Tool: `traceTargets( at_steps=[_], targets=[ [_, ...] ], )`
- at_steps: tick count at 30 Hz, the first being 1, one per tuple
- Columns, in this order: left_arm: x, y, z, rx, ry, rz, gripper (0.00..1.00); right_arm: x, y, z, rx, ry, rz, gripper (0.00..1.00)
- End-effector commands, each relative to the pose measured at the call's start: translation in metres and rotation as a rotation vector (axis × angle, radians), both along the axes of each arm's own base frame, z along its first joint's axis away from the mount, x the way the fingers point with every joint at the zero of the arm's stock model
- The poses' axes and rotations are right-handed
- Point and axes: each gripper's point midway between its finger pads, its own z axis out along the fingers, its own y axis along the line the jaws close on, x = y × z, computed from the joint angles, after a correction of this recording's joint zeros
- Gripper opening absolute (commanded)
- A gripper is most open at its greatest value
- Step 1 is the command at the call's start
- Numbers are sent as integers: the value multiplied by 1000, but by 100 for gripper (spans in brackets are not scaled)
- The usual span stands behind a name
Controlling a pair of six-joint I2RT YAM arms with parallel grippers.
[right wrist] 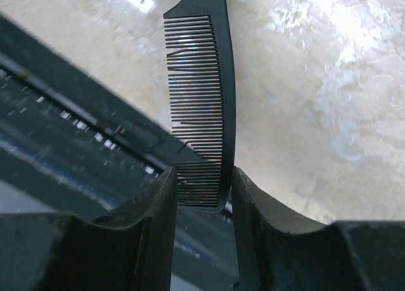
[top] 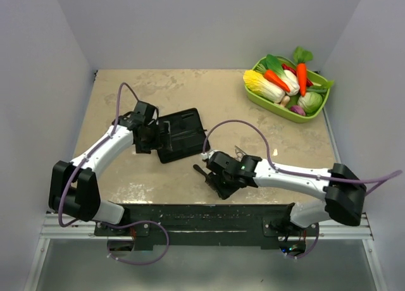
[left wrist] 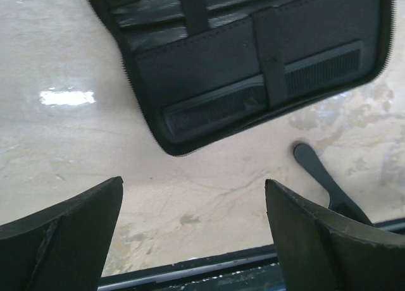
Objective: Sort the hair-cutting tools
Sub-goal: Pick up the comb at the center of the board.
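Observation:
My right gripper (right wrist: 202, 190) is shut on the toothed end of a slim black comb (right wrist: 201, 95), one finger on the spine and one on the tooth tips. From above, that comb (top: 201, 171) sticks out to the left of the right gripper (top: 220, 181), near the table's front edge. A second black comb (left wrist: 266, 92) lies tucked under a strap inside the open black case (left wrist: 209, 50). My left gripper (left wrist: 193, 234) stands open over the left edge of the case (top: 183, 134). What looks like a small pair of silver scissors (top: 240, 154) lies behind the right wrist.
A green tray (top: 269, 104) of toy vegetables stands at the back right corner. A black rail (top: 202, 215) runs along the near edge under both arms. White walls close in the table on three sides.

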Motion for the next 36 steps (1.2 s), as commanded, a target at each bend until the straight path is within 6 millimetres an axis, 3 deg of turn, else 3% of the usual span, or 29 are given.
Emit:
traceTargets(
  at_steps=[1, 8, 11, 14, 17, 20, 25, 36],
  targets=[
    [9, -40, 30, -195, -27, -99, 97, -14, -5, 43, 73, -15, -24, 34],
    [-9, -91, 83, -506, 20, -282, 94, -11, -16, 88, 103, -105, 25, 33],
    [-20, -108, 107, -635, 49, -341, 92, -9, -15, 117, 150, -152, 47, 33],
    [-34, -123, 115, -742, 88, -363, 90, -4, -10, 149, 202, -197, 70, 33],
    [-40, -134, 128, -830, 78, -377, 87, -3, -14, 161, 193, -219, 90, 33],
    [-43, -138, 141, -866, 62, -398, 86, 0, -15, 172, 206, -249, 104, 33],
    [-49, -139, 152, -887, 64, -404, 84, 3, -12, 174, 194, -269, 138, 33],
    [-64, -137, 165, -919, 67, -401, 76, 14, 9, 182, 216, -314, 196, 33]
  ],
)
